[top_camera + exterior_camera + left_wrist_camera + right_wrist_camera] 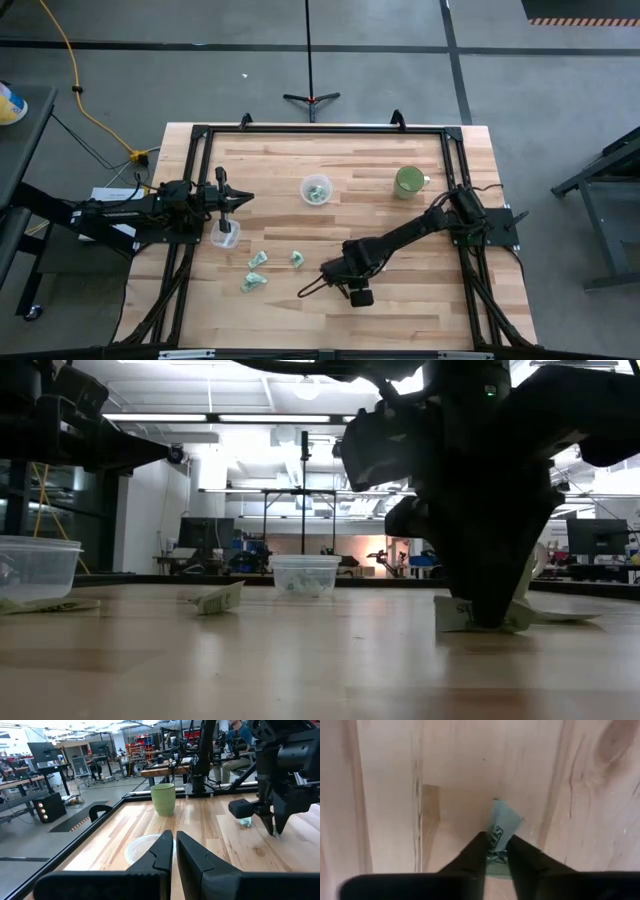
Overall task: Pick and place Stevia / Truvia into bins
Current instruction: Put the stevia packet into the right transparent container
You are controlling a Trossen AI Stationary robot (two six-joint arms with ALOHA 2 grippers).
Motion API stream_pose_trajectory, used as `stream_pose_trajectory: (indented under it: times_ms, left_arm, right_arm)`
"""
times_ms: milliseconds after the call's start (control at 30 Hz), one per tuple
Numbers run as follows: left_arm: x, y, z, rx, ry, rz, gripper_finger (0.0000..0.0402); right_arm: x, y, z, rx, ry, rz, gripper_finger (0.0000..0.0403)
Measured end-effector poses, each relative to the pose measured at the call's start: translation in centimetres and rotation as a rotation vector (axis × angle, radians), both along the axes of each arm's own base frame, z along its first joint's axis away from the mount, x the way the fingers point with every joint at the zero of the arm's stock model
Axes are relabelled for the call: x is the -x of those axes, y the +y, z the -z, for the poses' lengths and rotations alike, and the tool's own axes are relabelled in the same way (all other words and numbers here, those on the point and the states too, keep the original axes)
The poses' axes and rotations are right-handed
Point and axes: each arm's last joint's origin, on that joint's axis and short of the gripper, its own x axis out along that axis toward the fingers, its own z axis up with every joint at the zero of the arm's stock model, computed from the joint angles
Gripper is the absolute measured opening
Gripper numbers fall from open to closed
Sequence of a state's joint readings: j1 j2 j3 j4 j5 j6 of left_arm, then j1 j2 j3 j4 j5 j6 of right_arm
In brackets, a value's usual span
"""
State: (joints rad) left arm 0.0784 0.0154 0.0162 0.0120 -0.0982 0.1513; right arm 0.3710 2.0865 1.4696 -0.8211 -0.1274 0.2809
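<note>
- From above, we see the right pincer [327, 283] low over the wooden table [450, 300], near its front part, with its tips on a sachet that is mostly hidden under it. The left pincer [228, 214] is held level, well above the table and to the right of one clear cup [225, 235] at the left side of the table. The second clear cup [316, 189] stands near the middle, with sachets inside. Three loose sachets [257, 261] lie between the left cup and the right pincer. A green cup [408, 182] stands toward the far right.
- At table height, we see the right pincer [487, 618] with its tips around a bent white sachet [455, 614] that stands partly up from the table. Another sachet [216, 598] lies to the left, and the middle clear cup [305, 574] stands behind it.
- In the left wrist view, the left pincer [175, 851] has its fingers almost together, with nothing between them, pointing toward the middle clear cup [139, 850].
- In the right wrist view, the right pincer [496, 851] is closing on a green-and-white sachet [501, 825] that touches the table.
</note>
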Motion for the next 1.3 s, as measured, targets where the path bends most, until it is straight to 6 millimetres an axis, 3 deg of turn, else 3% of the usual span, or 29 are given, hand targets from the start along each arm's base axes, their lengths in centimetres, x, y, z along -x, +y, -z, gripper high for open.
stream_pose_trajectory:
  times_ms: [100, 367, 667, 733, 1000, 1133, 1300]
  left_arm:
    - [0.0, 0.0, 0.0, 0.000, -0.001, 0.000, 0.0060]
    - [0.0, 0.0, 0.0, 0.000, 0.000, 0.000, 0.0060]
    - [0.0, 0.0, 0.0, 0.000, 0.000, 0.000, 0.0060]
    - [0.0, 0.0, 0.0, 0.000, 0.000, 0.000, 0.0061]
    - [0.0, 0.0, 0.0, 0.000, 0.000, 0.000, 0.0060]
    - [0.0, 0.0, 0.0, 0.000, 0.000, 0.000, 0.0061]
    - [0.0, 0.0, 0.0, 0.000, 0.000, 0.000, 0.0060]
  right_arm:
    - [0.0, -0.1, 0.0, 0.000, -0.004, -0.028, 0.0014]
    - [-1.2, -1.9, -1.0, 0.112, -0.057, -0.115, 0.0005]
    - [-5.5, -7.0, -7.0, 0.637, -0.295, -0.142, 0.0004]
    - [-6.6, -8.7, -7.9, 0.679, -0.354, -0.117, 0.0003]
    - [-7.4, -18.5, -8.2, 0.501, -0.361, 0.127, 0.0005]
    - [-7.2, -21.2, -8.1, 0.316, -0.373, 0.162, 0.0021]
    - [-6.9, -23.2, -8.1, 0.290, -0.371, 0.239, 0.0067]
